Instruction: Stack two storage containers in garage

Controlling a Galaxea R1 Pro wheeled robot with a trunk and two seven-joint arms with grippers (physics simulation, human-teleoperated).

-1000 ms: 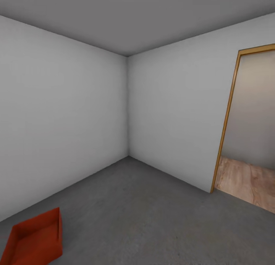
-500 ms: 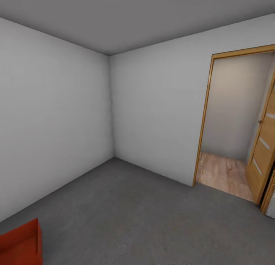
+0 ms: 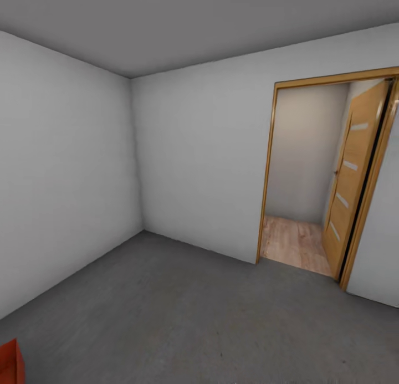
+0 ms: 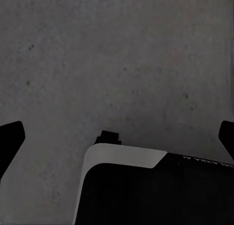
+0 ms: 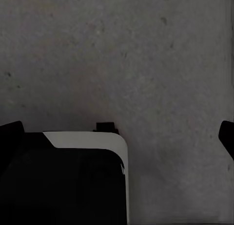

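With both tools spread wide and empty over the concrete floor (image 3: 194,317), the robot should steer squarely through the open doorway (image 3: 302,206) for the second container, leaving the first storage container (image 3: 10,363) undisturbed.

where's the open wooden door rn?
Head view, right side: the wooden door is swung open inside the door frame, past the grey concrete floor, wood-plank floor behind.

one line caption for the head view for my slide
Garage corner: grey concrete floor, open wooden door onto a wood-floored hallway, storage container at frame's edge.
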